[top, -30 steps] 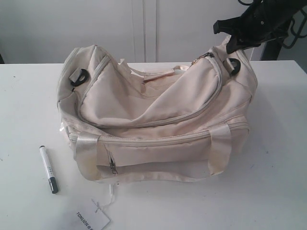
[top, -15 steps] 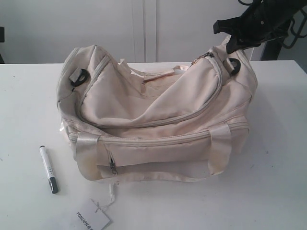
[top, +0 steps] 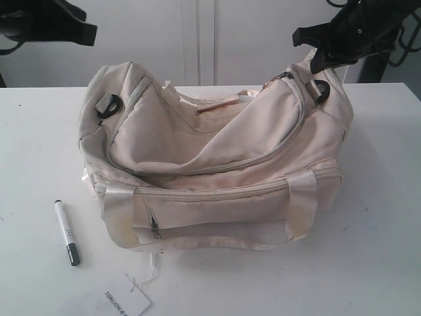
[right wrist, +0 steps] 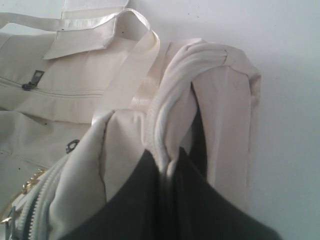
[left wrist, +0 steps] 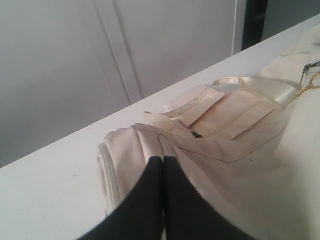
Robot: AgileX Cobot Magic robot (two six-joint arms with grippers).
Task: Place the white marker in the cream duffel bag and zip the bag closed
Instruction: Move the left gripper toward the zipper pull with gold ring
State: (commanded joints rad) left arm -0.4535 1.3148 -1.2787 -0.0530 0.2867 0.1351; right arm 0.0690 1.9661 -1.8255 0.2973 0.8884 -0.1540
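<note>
Left gripper (top: 84,30) entered above cream duffel bag (top: 217,164); tag (top: 125,303) near white marker (top: 66,232).

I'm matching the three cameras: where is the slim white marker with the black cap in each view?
Exterior view: slim black-capped white marker, lower left, on the white table.
Left wrist view: not in it.
Right wrist view: not in it.
Shared landmark: the soft cream duffel bag, in all three.

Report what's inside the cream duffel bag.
On the cream duffel bag, the sagging top panel covers the interior, hiding any contents. The white marker lies outside on the table.
</note>
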